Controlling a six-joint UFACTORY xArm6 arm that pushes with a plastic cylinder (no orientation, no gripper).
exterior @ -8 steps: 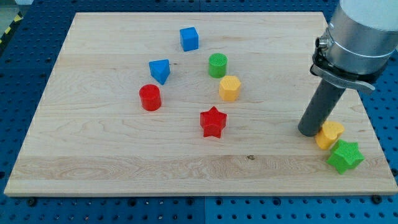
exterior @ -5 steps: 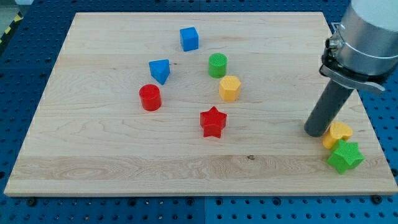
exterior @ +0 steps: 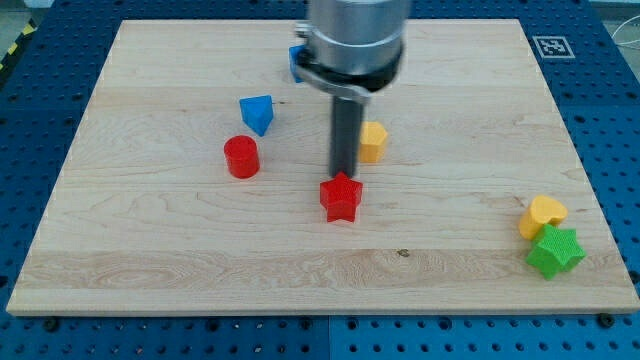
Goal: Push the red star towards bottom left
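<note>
The red star [exterior: 341, 198] lies near the middle of the wooden board [exterior: 150, 250]. My tip [exterior: 344, 175] stands just above the star's top point, touching or nearly touching it. The rod rises from there toward the view's top and hides the green cylinder that stood behind it. The yellow hexagonal block [exterior: 374, 141] sits right of the rod.
A red cylinder [exterior: 241, 157] and a blue triangular block [exterior: 257, 113] stand left of the star. A blue cube [exterior: 296, 60] is partly hidden behind the arm. A yellow heart [exterior: 541, 215] and a green star [exterior: 554, 250] sit at the bottom right.
My tip has swept from beside the yellow heart at the right to just above the red star. The heart has moved a little to the right; the other blocks have hardly moved.
</note>
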